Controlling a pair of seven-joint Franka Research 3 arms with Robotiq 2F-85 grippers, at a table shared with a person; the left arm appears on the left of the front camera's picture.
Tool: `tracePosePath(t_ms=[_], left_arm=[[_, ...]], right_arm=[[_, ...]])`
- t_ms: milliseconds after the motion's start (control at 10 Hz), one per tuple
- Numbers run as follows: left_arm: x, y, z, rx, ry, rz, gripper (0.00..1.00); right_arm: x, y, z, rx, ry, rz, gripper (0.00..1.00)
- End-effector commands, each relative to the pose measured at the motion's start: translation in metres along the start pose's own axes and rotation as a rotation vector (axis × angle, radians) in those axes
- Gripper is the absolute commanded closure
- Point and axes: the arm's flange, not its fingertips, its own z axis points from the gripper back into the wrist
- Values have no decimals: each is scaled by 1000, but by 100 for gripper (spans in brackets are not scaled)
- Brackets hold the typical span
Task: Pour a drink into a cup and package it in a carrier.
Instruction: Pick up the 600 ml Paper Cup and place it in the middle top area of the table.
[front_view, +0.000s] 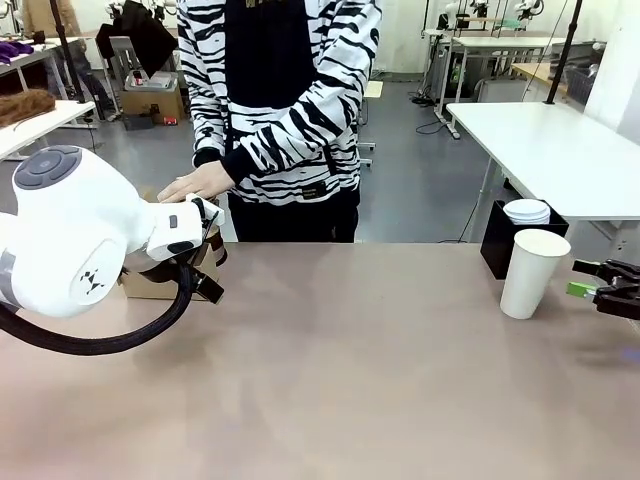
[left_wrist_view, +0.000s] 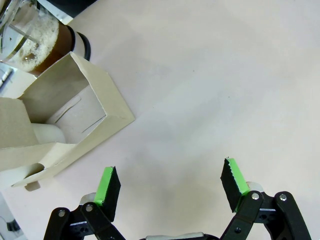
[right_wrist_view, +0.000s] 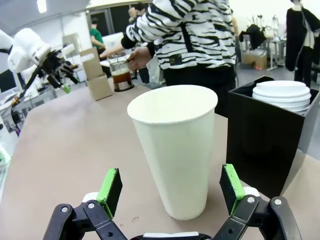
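Observation:
The white paper cup (front_view: 533, 272) stands upright and empty near the table's right edge. My right gripper (front_view: 598, 287) is open just to its right. In the right wrist view the cup (right_wrist_view: 175, 150) rises right ahead of the open gripper (right_wrist_view: 170, 186), whose green pads (right_wrist_view: 111, 187) flank its lower half without touching. The brown cardboard carrier (front_view: 148, 285) sits at the far left, mostly behind my left arm. My left gripper (front_view: 211, 266) hangs open beside it. From the left wrist the carrier (left_wrist_view: 65, 120) lies up and left of the open, empty gripper (left_wrist_view: 171, 182).
A glass jug (left_wrist_view: 40, 45) of brown foamy drink stands behind the carrier, and the person's hand (right_wrist_view: 137, 57) holds the jug (right_wrist_view: 120, 75). A black box (front_view: 500, 240) of white lids (front_view: 527, 211) sits behind the cup. Bare tabletop spans the middle.

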Motion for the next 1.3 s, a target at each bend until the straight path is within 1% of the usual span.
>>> tracePosePath(t_ms=[0,200,300,600,900,1200], left_arm=[[0,0,0,-1,-1,0,0],[0,0,0,-1,-1,0,0],[0,0,0,-1,-1,0,0],[0,0,0,-1,-1,0,0],[0,0,0,-1,-1,0,0],[0,0,0,-1,-1,0,0]], right_arm=[[-4,0,1,-1,0,-3,0],[1,0,1,-1,0,3,0],[-1,1,-10,-12,5,4,0],[-13,-5,-28,-27,-27,26,0],[-22,-8,-48,-5,-52,44,0],[-30,-9,-71,-3,-54,38,0]])
